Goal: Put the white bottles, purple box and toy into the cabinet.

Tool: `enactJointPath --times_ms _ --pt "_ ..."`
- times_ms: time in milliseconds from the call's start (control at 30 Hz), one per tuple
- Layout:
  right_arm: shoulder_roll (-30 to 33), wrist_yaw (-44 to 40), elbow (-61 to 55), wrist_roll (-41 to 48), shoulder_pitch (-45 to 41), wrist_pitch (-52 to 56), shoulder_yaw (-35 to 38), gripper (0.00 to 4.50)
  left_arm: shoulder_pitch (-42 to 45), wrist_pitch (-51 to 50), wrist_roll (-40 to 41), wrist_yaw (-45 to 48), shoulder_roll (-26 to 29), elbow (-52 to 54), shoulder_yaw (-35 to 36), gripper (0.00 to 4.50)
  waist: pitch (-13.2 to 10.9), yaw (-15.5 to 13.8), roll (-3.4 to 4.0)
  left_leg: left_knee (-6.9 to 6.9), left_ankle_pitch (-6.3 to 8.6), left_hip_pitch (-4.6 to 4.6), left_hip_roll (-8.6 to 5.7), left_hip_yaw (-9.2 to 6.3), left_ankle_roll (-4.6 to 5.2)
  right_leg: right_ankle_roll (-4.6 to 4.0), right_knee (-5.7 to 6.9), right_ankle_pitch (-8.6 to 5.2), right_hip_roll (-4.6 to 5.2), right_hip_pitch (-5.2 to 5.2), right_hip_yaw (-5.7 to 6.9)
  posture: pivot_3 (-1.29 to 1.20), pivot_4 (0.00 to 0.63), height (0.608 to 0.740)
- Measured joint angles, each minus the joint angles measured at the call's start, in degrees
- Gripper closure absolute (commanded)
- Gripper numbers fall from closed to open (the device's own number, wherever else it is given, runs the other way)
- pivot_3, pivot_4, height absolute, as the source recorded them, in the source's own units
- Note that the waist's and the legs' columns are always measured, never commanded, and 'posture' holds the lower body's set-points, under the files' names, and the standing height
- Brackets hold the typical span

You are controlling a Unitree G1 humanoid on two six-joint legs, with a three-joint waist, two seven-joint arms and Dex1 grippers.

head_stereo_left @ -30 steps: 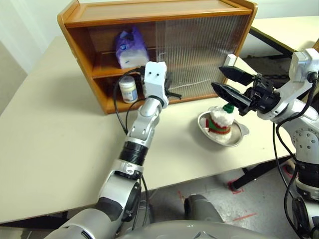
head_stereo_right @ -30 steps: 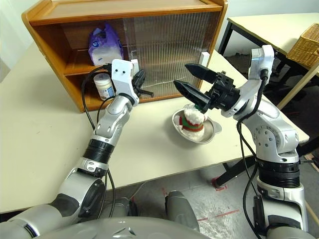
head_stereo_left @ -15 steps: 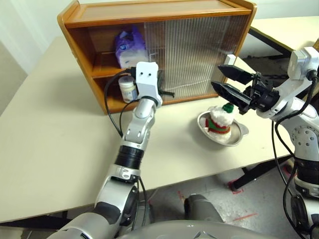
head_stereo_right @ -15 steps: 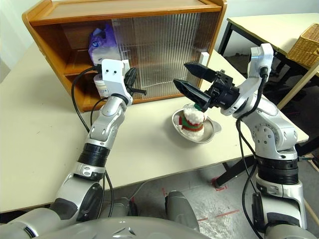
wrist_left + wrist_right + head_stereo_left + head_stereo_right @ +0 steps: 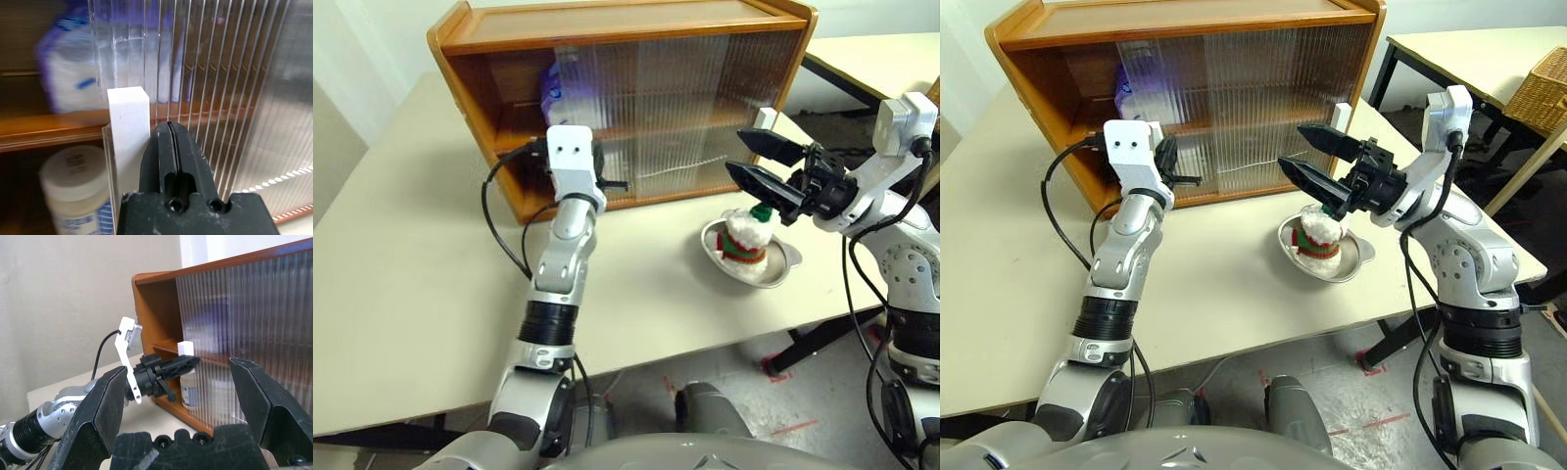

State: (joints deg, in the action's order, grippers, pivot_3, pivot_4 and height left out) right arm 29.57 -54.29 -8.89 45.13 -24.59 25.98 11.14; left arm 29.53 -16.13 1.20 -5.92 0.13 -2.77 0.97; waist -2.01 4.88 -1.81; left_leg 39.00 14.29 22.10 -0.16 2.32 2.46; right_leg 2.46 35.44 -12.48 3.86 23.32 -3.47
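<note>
left gripper (image 5: pixel 171 147) clenched beside white rectangular door handle (image 5: pixel 128 127) of orange-brown wooden cabinet (image 5: pixel 607 39) | right gripper (image 5: pixel 756 164) released, above fluffy white plush toy (image 5: pixel 744 235); toy in shallow silver dish (image 5: pixel 785 264) on tabletop (image 5: pixel 411 274) | lilac box (image 5: pixel 66 83) on shelf; white bottle (image 5: pixel 73 186) below

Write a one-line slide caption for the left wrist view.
Shut left gripper beside the white handle of the cabinet's ribbed sliding door, purple box and a white bottle inside.
</note>
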Motion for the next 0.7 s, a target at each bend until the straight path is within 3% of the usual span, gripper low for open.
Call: enactJointPath --times_ms 400,700 --pt "-1.19 -1.45 2.51 -0.97 -2.12 -0.29 -1.58 0.0 -5.18 -3.91 -1.23 -3.04 1.67 7.28 2.53 4.45 0.0 -2.84 -0.01 0.0 0.0 0.0 -0.01 0.01 0.0 -0.07 -0.01 0.04 0.02 0.01 0.0 0.01 0.0 0.74" --pt "-1.84 -2.21 3.39 -1.36 -3.0 -0.37 -1.69 0.0 -5.48 -4.17 -1.49 -5.57 3.17 7.18 5.45 4.45 0.0 -3.01 -0.01 0.0 0.0 0.0 0.0 0.01 0.0 -0.09 -0.01 0.05 0.03 0.02 0.03 0.02 0.0 0.74"
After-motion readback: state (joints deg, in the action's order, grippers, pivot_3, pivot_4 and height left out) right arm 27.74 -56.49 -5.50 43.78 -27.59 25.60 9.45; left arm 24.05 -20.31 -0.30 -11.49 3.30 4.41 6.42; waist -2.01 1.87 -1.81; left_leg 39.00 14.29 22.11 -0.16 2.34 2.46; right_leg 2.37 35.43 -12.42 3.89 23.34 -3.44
